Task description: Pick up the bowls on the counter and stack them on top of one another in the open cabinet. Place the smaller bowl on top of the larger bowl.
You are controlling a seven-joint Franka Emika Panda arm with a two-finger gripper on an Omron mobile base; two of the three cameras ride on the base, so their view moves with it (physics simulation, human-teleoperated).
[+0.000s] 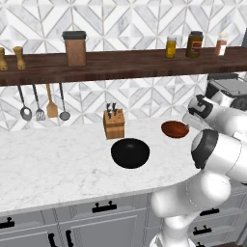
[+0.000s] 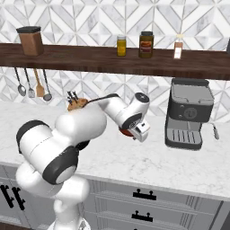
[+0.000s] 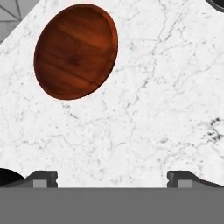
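Arm bent fwd over desk [image 1: 58, 159], wrist angled down. Hand [image 3: 112, 178] hovers above bare marble, fingers wide apart, nothing between. Smaller bowl [image 3: 75, 51] on desk ahead-left of hand, not touching. Larger bowl [image 1: 130, 153] on desk, well apart from hand.

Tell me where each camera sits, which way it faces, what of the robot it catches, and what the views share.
Left base view: behind the arm to its left, facing the counter, black bowl and shelf; white arm at lower right.
Right base view: behind to its right, facing the coffee machine; arm from lower left.
Hand view: on the hand, looking down at the reddish-brown bowl; open pincer at the bottom.
Shared: reddish-brown bowl and marble counter in all three.
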